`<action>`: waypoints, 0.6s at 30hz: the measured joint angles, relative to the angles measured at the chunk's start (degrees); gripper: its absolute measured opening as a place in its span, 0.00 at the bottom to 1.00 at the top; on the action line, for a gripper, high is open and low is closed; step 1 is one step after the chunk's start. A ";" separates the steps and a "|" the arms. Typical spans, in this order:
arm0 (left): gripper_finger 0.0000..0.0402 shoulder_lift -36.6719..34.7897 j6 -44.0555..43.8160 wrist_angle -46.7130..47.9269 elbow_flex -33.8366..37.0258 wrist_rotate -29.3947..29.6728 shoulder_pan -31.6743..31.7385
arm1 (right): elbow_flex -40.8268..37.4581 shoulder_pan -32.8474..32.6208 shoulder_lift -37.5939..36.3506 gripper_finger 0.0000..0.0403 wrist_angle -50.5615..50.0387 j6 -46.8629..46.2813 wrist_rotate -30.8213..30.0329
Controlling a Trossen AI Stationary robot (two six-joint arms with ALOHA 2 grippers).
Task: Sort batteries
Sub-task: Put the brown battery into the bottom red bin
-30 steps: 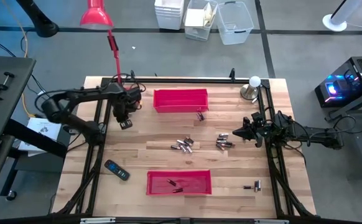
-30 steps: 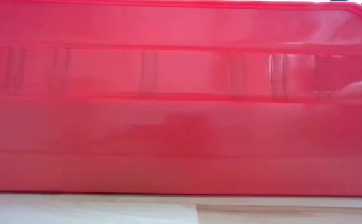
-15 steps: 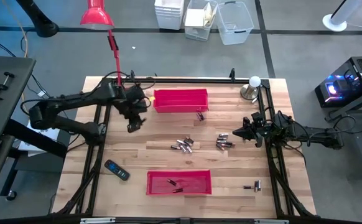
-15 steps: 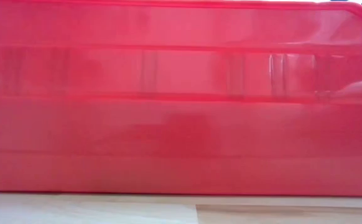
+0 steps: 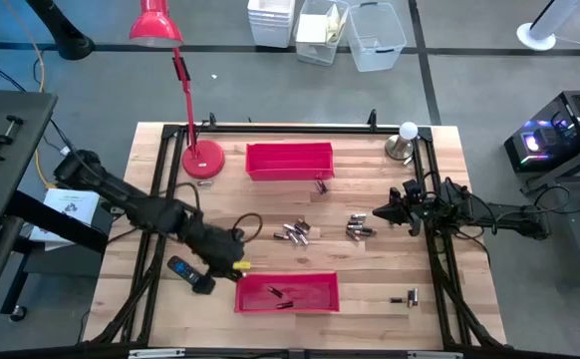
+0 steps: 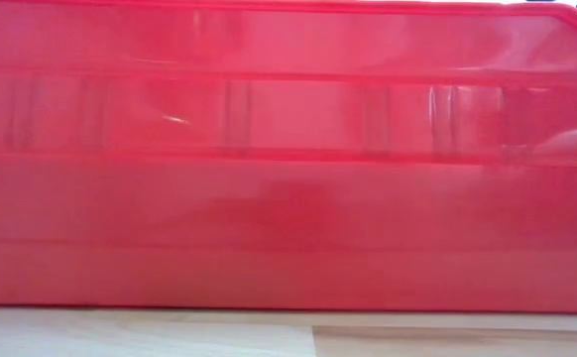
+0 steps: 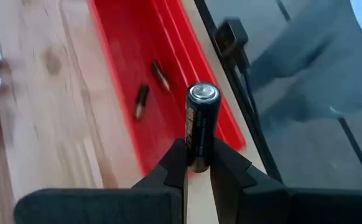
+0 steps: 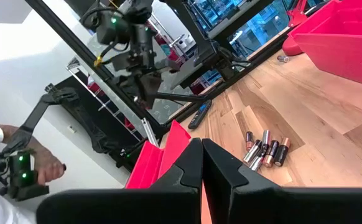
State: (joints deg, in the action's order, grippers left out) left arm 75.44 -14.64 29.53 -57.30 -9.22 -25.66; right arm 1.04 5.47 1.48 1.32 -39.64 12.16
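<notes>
My left gripper [image 5: 232,261] hovers at the left end of the near red tray [image 5: 286,292], shut on a black battery [image 7: 201,124]. Two small batteries [image 7: 142,101] lie inside that tray. Loose batteries lie on the wood in clusters at the table's middle [image 5: 292,232] and right of it [image 5: 358,228]. Two lie beside the far red tray [image 5: 290,160], and a pair lies near the right edge [image 5: 410,296]. My right gripper [image 5: 380,211] waits at the table's right side, shut and holding nothing [image 8: 201,155]. My left gripper pinches the black battery by its lower end [image 7: 198,158] between the two fingertips [image 7: 176,163]. The battery stands out beyond the tips, in line with the fingers, its silvery cap [image 7: 203,93] away from them. It is lifted clear, over the near tray's left end.
A black handset [image 5: 188,274] lies just left of my left gripper. A red lamp's base [image 5: 203,160] stands left of the far tray, and a white bulb [image 5: 407,131] sits at the far right corner. The near tray's wall [image 6: 288,159] fills the low view. A person's hand holds a controller [image 8: 19,168].
My left gripper has swung from beside the lamp base at the far left, across the table toward the near edge, to the left end of the near red tray. The lamp base, covered by the arm before, now shows. The right arm has kept still.
</notes>
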 joint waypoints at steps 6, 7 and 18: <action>0.09 6.83 -0.85 -3.91 0.00 -2.47 -0.78 | 0.00 -0.02 0.04 0.00 0.00 0.00 0.00; 0.12 7.93 -0.74 -5.00 0.00 -3.22 -0.78 | 0.00 -0.01 0.04 0.00 0.00 0.00 0.00; 0.38 10.67 -1.16 -3.88 -3.31 -5.48 3.14 | 0.00 0.00 0.04 0.00 0.00 0.00 0.00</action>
State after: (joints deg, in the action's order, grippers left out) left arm 86.11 -15.80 25.65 -60.61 -14.70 -22.52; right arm 1.04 5.47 1.52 1.32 -39.64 12.16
